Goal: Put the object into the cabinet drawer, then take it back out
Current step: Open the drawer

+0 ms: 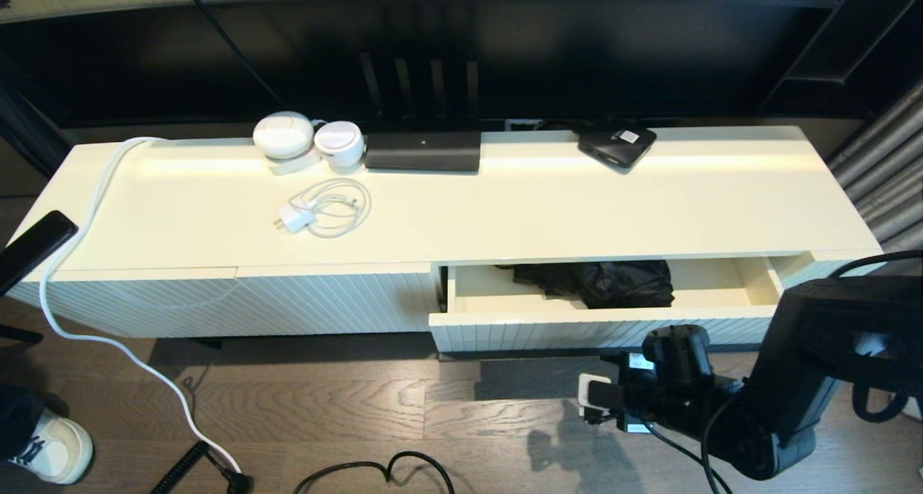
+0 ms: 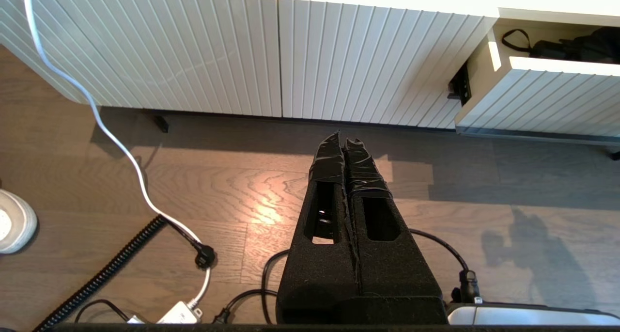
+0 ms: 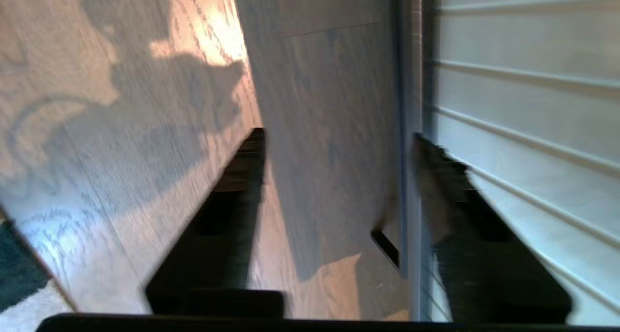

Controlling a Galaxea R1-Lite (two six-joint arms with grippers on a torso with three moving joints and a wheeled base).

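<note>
Cabinet drawer (image 1: 606,327) part open, umbrella (image 1: 598,281) lying inside. Right gripper (image 3: 334,181), fingers spread wide, hangs low beside the ribbed front (apparently placed to work the drawer). Left gripper (image 2: 346,150), fingers pressed together, parked over the floor (image 2: 242,196), far left.

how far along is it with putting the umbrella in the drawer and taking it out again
Done: the black umbrella lies inside the open cabinet drawer. In hand: nothing; the open right gripper is low beside the drawer front, and the left gripper is shut over the floor. Left: taking the umbrella back out.
</note>
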